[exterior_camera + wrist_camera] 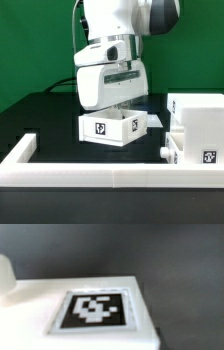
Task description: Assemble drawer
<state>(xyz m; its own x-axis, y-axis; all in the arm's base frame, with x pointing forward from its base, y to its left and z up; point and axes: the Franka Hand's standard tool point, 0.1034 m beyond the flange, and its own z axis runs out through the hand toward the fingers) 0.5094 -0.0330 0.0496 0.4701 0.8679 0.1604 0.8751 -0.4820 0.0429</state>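
A small white open-topped drawer box (112, 127) with a black-and-white tag on its front is held in my gripper a little above the black table. My gripper (124, 106) hangs straight over it, its fingers reaching down to the box's top edge. They hold the box. A larger white drawer housing (198, 122) with a tag stands at the exterior view's right, apart from the box. The wrist view's lower left is filled by a blurred white panel (40, 294) bearing a tag (95, 308), very close to the camera. One finger shows at that view's left edge.
A low white fence (100, 176) runs along the front and up the exterior view's left side. A small white knob-like piece (165, 152) sits by the housing's lower corner. A green wall stands behind.
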